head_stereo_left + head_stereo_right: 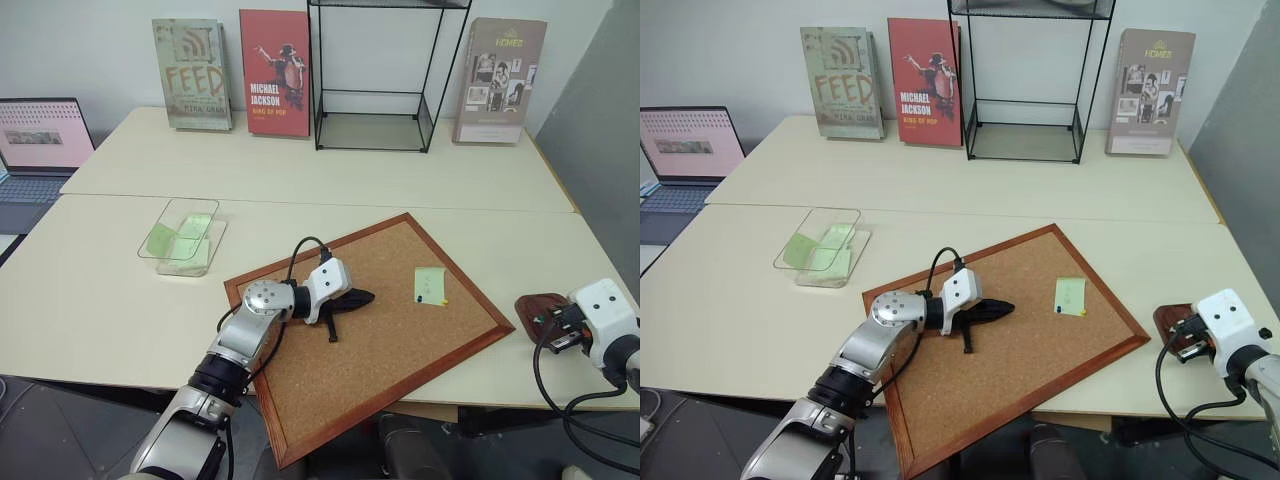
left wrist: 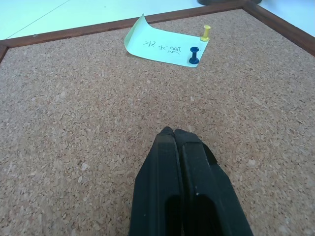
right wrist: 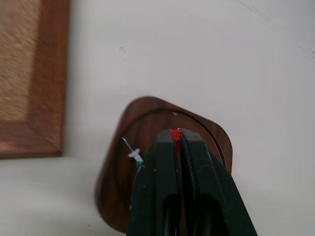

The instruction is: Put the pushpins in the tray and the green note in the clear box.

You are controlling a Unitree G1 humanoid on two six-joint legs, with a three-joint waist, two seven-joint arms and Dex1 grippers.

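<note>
The pale green note (image 1: 431, 285) lies on the corkboard (image 1: 400, 340), held by a yellow pushpin (image 2: 205, 32) and a dark blue pushpin (image 2: 194, 55) at one edge. My left gripper (image 1: 365, 297) rests shut and empty on the cork, a short way left of the note. At the right, my right gripper (image 3: 175, 135) hangs just over the dark red-brown tray (image 3: 147, 118), shut on a red pushpin (image 3: 175, 133). A pin with a green head (image 3: 135, 155) lies in the tray. The clear box (image 1: 183, 235) stands to the left of the board and holds green paper slips.
A tall black wire shelf (image 1: 385, 75) and three upright books (image 1: 275, 72) line the back wall. A laptop (image 1: 40, 150) sits at the far left. The corkboard's near corner juts over the table's front edge. The tray sits close to the table's right front edge.
</note>
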